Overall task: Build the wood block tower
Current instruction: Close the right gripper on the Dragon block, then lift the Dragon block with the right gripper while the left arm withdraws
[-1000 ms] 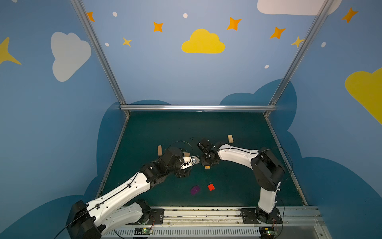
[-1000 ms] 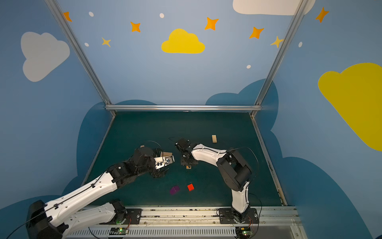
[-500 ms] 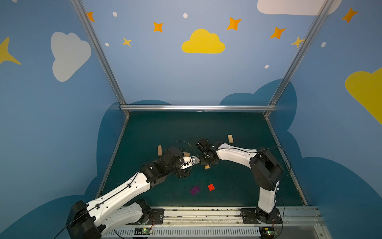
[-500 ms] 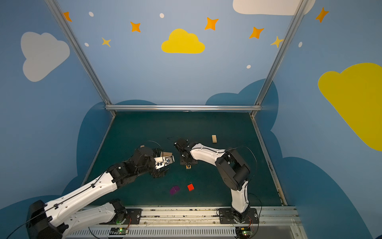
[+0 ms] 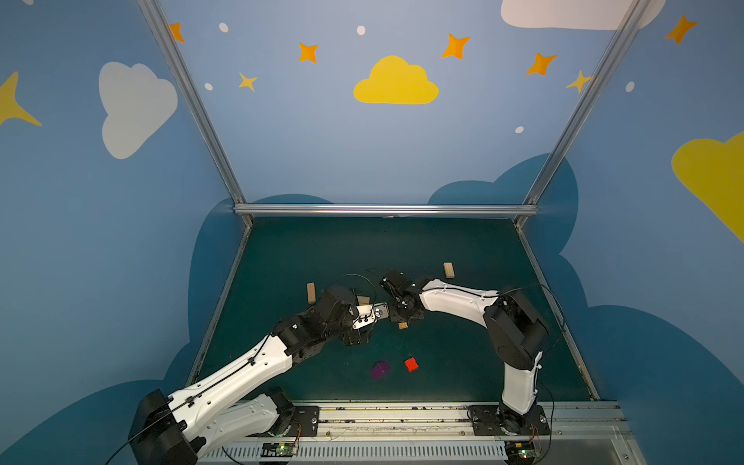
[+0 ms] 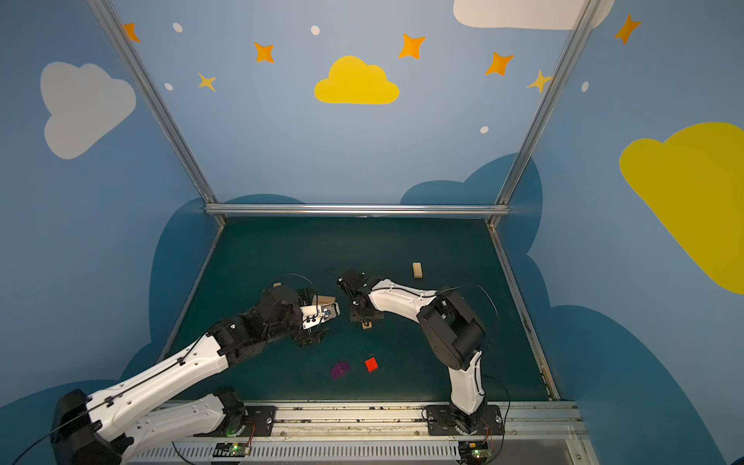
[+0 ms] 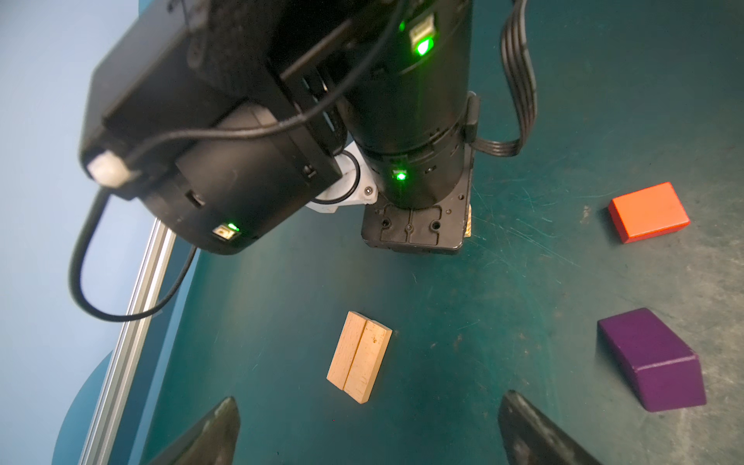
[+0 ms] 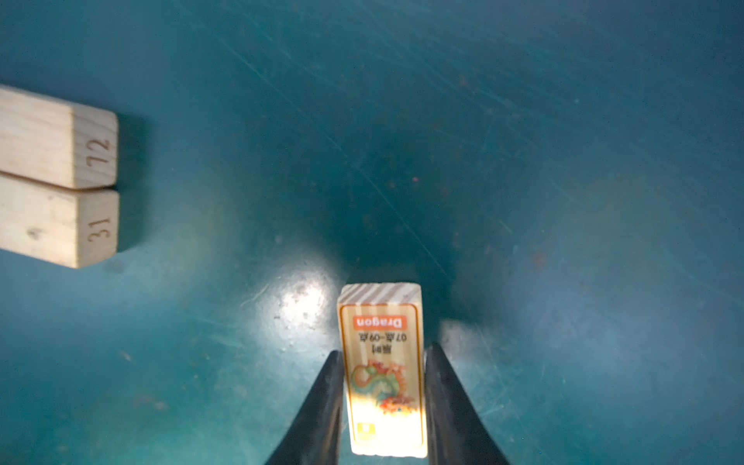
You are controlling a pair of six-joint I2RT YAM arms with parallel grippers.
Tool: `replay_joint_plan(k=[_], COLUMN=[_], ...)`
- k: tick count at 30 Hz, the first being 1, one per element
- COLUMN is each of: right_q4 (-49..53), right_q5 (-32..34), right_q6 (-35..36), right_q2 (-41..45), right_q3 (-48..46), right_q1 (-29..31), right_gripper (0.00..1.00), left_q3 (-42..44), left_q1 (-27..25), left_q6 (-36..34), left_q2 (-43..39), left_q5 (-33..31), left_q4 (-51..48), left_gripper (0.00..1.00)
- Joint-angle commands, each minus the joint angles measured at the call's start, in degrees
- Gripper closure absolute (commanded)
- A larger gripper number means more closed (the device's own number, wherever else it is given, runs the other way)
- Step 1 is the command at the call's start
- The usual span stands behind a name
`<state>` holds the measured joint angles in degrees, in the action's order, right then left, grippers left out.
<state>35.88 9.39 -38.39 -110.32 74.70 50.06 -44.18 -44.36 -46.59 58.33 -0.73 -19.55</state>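
My right gripper [image 8: 384, 350] is shut on a tan plank with orange dragon print [image 8: 380, 306], held flat just over the mat [image 5: 463, 354]; its tip shows in both top views [image 5: 402, 325] [image 6: 367, 324]. Two plain planks [image 7: 359, 356] [image 8: 56, 177] lie side by side on the mat, between the two grippers. My left gripper [image 7: 368, 426] [image 5: 354, 338] is open and empty, short of that pair. A red cube [image 5: 411, 364] [image 7: 648, 211] and a purple block [image 5: 380, 370] [image 7: 652, 358] sit nearer the front. No tower is in view.
A single plank [image 5: 311, 292] lies beyond the left arm and another [image 5: 449, 270] [image 6: 417, 270] at the back right. Aluminium rails [image 5: 386, 209] edge the mat. The right arm's wrist [image 7: 410, 161] hangs close in front of the left wrist camera.
The right arm has shifted very slightly with the printed plank still in its grip. The left arm and the loose blocks have stayed where they were.
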Motion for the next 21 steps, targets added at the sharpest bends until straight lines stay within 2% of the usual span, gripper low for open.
replay_joint_plan(k=[1,15,21], right_q4=[1.6,2.3,2.4], right_q5=[0.1,0.7,0.9], right_q6=[0.9,2.3,6.2], right_q2=[-1.1,-1.7,0.3], right_q3=[0.9,1.2,1.8], right_q1=[0.4,0.7,0.5], right_gripper=[0.69,0.73,0.77], left_q3=[-0.2,-0.1,-0.1], left_q1=[0.2,0.1,0.2], left_q6=[0.7,0.2,0.8], left_q2=[-0.2,-0.4,-1.1], left_q5=[-0.1,-0.3,-1.6], left_q4=[-0.7,-1.2,-0.7], left_gripper=[0.00,0.00,0.00])
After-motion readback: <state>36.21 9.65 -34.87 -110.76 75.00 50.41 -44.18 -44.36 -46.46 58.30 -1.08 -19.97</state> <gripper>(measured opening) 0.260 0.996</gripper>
